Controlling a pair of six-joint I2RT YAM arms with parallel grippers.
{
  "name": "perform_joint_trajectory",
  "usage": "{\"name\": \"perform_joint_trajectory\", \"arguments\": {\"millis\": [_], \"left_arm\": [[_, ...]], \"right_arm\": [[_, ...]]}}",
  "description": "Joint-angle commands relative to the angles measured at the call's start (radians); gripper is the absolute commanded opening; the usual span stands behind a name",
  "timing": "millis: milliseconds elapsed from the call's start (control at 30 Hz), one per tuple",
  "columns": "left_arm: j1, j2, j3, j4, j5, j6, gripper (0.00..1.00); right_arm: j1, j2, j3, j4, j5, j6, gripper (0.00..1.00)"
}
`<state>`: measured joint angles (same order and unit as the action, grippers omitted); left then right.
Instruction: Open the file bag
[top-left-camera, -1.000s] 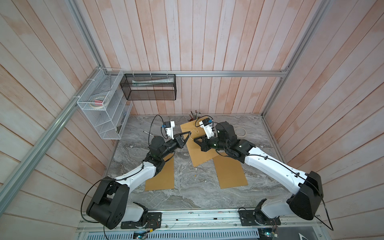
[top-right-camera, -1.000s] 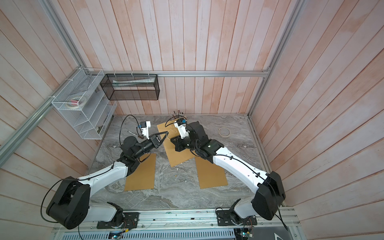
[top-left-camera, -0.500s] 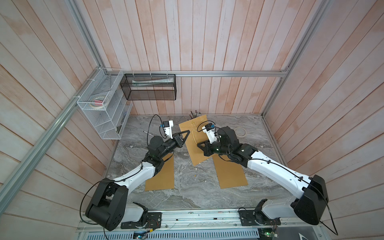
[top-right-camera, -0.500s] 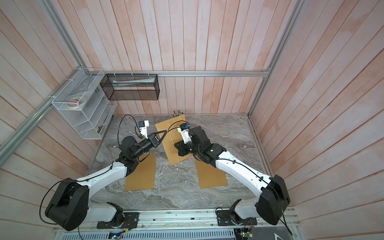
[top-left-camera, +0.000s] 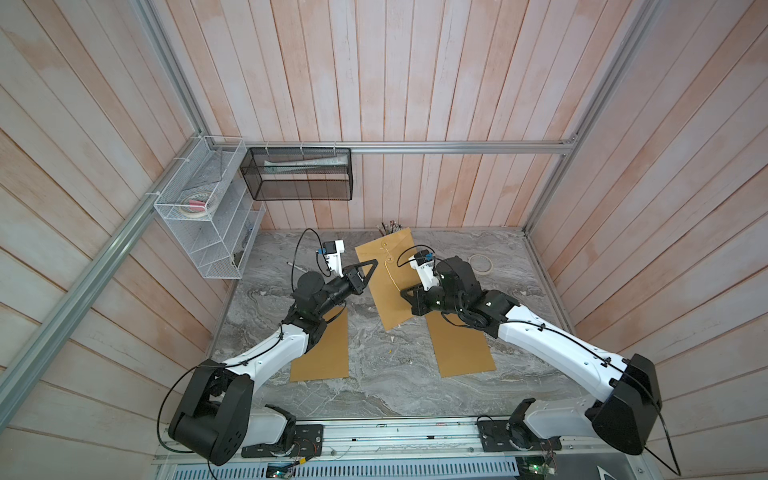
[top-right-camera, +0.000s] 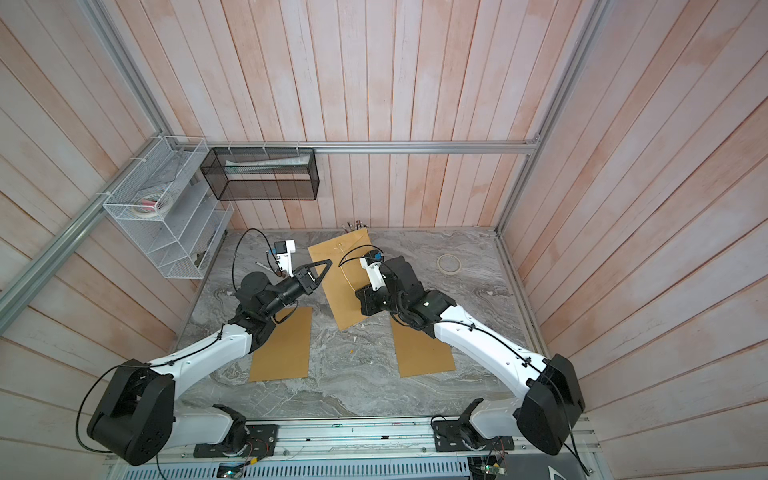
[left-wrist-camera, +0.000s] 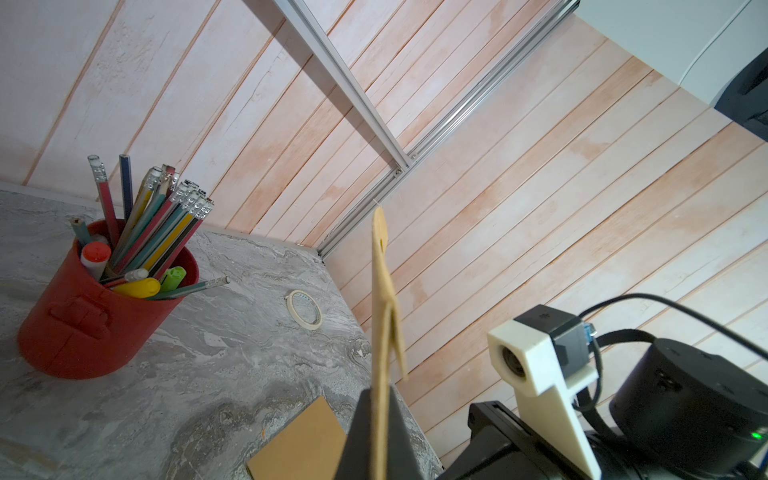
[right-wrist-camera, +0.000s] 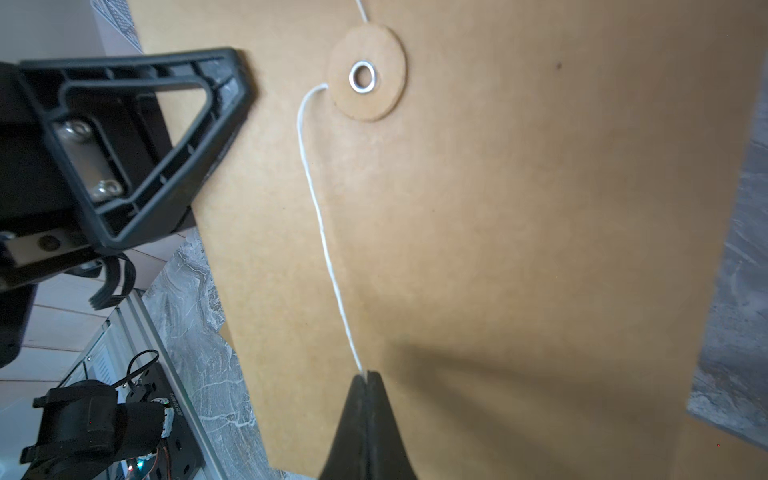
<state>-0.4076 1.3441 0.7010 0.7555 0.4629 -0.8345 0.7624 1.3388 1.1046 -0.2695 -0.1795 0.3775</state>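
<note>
The file bag (top-left-camera: 384, 299) (top-right-camera: 343, 303) is a brown paper envelope, lifted off the marble table and tilted. My left gripper (top-left-camera: 371, 266) (top-right-camera: 325, 266) is shut on its left edge; in the left wrist view the file bag (left-wrist-camera: 380, 316) shows edge-on between the closed jaws of the left gripper (left-wrist-camera: 379, 401). A white string (right-wrist-camera: 320, 216) runs from the round button disc (right-wrist-camera: 366, 77) down the file bag (right-wrist-camera: 519, 216) to my right gripper (right-wrist-camera: 365, 377), which is shut on the string's end. In both top views the right gripper (top-left-camera: 405, 292) (top-right-camera: 360, 294) sits at the bag's right side.
Two brown sheets (top-left-camera: 322, 349) (top-left-camera: 461, 349) lie flat on the table under the arms. A red pot of pencils (left-wrist-camera: 95, 316) stands at the back wall, and a tape roll (top-left-camera: 481, 264) lies at the back right. A white wire shelf (top-left-camera: 208, 216) and black mesh basket (top-left-camera: 301, 174) hang at the back left.
My right gripper has drawn back to the right and towards the table's front, pulling the string out from the button. The left gripper has kept its hold on the bag.
</note>
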Motion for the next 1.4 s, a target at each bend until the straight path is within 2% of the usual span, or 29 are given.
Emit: {"name": "perform_joint_trajectory", "arguments": {"millis": [0, 767, 1367], "left_arm": [[0.006, -0.020, 0.019, 0.009, -0.006, 0.014, 0.00], [0.010, -0.024, -0.003, 0.018, 0.013, 0.011, 0.00], [0.006, -0.037, -0.064, 0.051, 0.124, 0.024, 0.00]], "right_arm": [[-0.009, -0.026, -0.018, -0.039, 0.033, 0.000, 0.00], [-0.143, -0.073, -0.039, -0.094, 0.097, -0.010, 0.00], [-0.181, 0.000, 0.153, -0.098, 0.111, -0.076, 0.00]]}}
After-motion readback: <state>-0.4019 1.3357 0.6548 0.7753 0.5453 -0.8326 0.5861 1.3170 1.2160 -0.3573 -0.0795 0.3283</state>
